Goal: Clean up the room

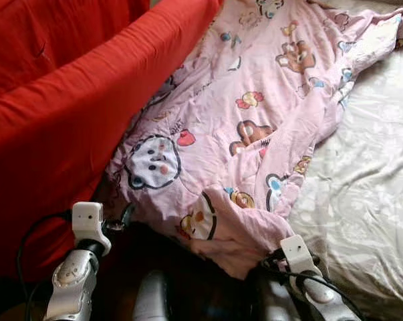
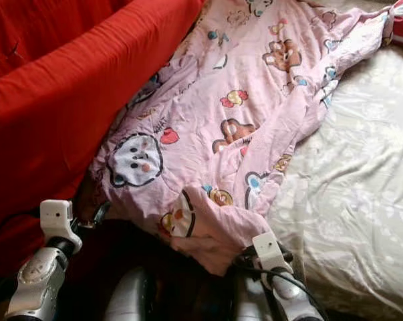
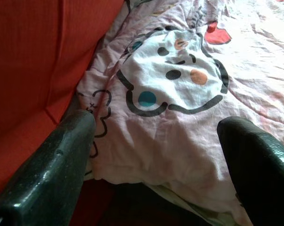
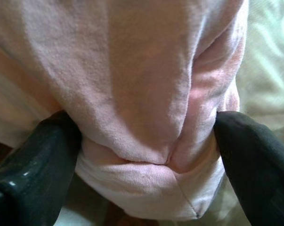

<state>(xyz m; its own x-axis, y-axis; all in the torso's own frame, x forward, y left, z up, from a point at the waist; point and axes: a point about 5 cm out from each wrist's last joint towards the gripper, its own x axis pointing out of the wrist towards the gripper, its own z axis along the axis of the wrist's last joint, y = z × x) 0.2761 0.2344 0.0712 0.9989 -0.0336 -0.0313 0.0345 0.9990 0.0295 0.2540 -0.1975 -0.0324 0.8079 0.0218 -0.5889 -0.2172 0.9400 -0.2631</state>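
Pink quilt (image 1: 254, 127), soft, limp and light but bulky, lies spread on the bed (image 1: 368, 200) beside the red bolster (image 1: 74, 114); right end effector (image 4: 146, 155) is wide open around its bunched near corner, left end effector (image 3: 156, 155) wide, best clamping the near hem.

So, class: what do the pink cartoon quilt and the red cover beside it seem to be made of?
Pink quilt: soft matte woven cloth, probably cotton, printed; it creases and bunches between the right end effector's fingers. Red cover: matte plain fabric with a fine ribbed weave, fibre uncertain.
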